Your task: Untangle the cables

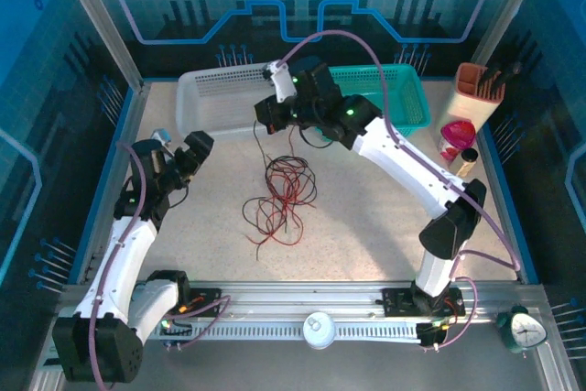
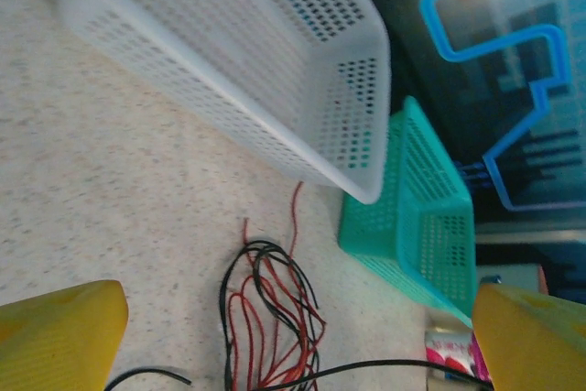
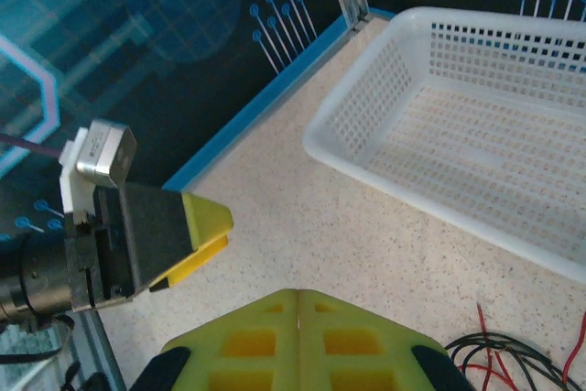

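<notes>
Mid-table, a loose heap of red and black cables point(image 1: 282, 197). Left of it, left gripper point(image 1: 190, 150) spread wide, empty. Just beyond the heap, right gripper point(image 3: 298, 299) closed tight; grip on any strand unclear. Behind, white basket point(image 1: 220, 98), teal basket point(image 1: 407, 103).

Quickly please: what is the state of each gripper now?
Left gripper: open, holding nothing.
Right gripper: closed; whether it holds one of the cables cannot be told.

Light: bright, even, from overhead, blue-tinged. Shadows: faint and soft on the table point(image 1: 366, 226). Left wrist view: white basket point(image 2: 275, 61) soft, my fingertips point(image 2: 55, 336) blurred. Right wrist view: my pads point(image 3: 238, 345) slightly soft.
</notes>
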Tool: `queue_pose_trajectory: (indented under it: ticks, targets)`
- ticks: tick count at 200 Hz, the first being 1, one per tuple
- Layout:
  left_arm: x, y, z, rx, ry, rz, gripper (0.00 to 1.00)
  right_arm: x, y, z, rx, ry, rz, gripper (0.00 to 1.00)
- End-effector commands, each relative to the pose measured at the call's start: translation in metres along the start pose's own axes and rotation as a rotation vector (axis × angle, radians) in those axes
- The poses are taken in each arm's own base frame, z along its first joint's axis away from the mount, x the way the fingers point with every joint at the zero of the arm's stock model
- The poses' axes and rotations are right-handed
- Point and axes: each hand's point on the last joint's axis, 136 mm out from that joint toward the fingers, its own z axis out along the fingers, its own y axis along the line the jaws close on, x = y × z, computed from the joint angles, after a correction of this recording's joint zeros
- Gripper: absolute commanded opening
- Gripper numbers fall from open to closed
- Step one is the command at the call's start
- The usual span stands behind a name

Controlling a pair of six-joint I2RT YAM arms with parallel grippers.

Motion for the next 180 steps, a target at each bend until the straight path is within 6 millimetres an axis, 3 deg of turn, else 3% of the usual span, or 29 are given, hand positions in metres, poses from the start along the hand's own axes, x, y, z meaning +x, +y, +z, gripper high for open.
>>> queue_pose_trajectory:
  ticks: [1, 43, 107, 149, 180]
  targets:
    - [0.003, -0.053, -0.013, 0.194, 0.015, 0.158, 0.98, -0.049, 0.018, -0.050, -0.086, -0.146, 0.026, 0.00]
    - [0.027, -0.106, -0.023, 0.329, 0.045, 0.393, 0.97, -0.084, 0.022, -0.095, -0.141, -0.254, 0.043, 0.00]
    - [0.073, -0.172, -0.012, 0.459, 0.119, 0.666, 0.96, -0.109, 0.046, -0.134, -0.284, -0.327, 0.076, 0.00]
    - [0.081, -0.199, -0.001, 0.477, 0.113, 0.738, 0.93, -0.126, 0.056, -0.158, -0.290, -0.375, 0.047, 0.00]
    - [0.081, -0.203, 0.009, 0.462, 0.094, 0.750, 0.89, -0.135, 0.063, -0.169, -0.306, -0.387, 0.036, 0.00]
